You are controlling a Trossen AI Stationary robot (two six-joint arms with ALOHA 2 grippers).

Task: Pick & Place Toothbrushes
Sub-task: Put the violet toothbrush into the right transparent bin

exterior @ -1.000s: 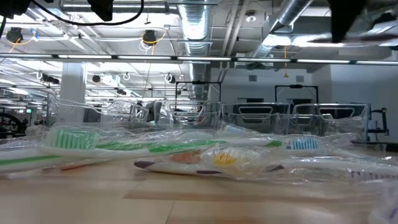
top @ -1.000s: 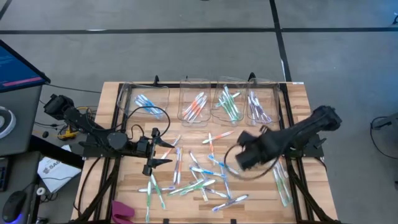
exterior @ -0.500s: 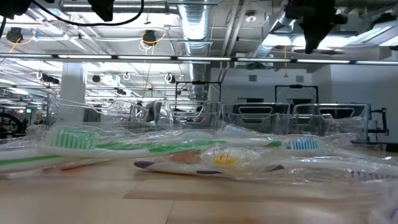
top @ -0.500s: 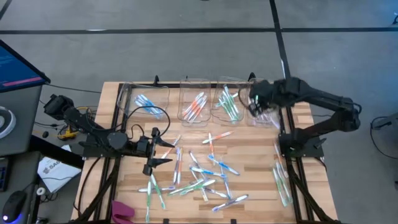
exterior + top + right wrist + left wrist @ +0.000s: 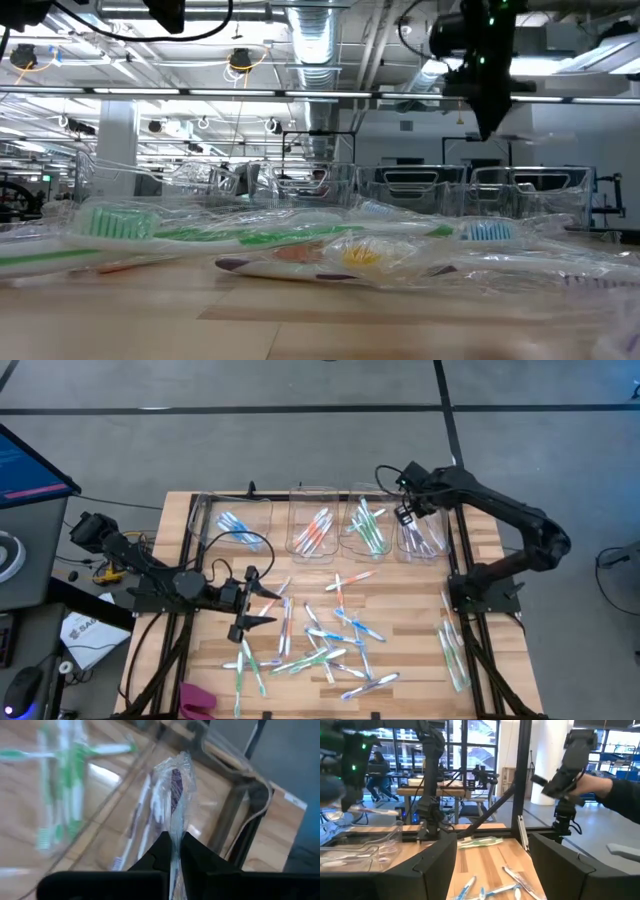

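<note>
1. Leftmost, the left gripper [image 5: 243, 615] is held high over the table's [image 5: 480, 550] left side; its fingers [image 5: 427, 870] stand parted with nothing between them.
2. Beside it, loose toothbrushes [image 5: 335, 640] lie scattered across the middle of the wooden top, more along the right edge.
3. At the far edge stand four clear bins [image 5: 325, 520], holding blue, orange, green and purple brushes in turn.
4. Above the rightmost bin hangs the right gripper [image 5: 408, 513], fingers pinched onto a wrapped purple toothbrush [image 5: 176, 795], which juts out over the purple ones lying in that bin.
</note>
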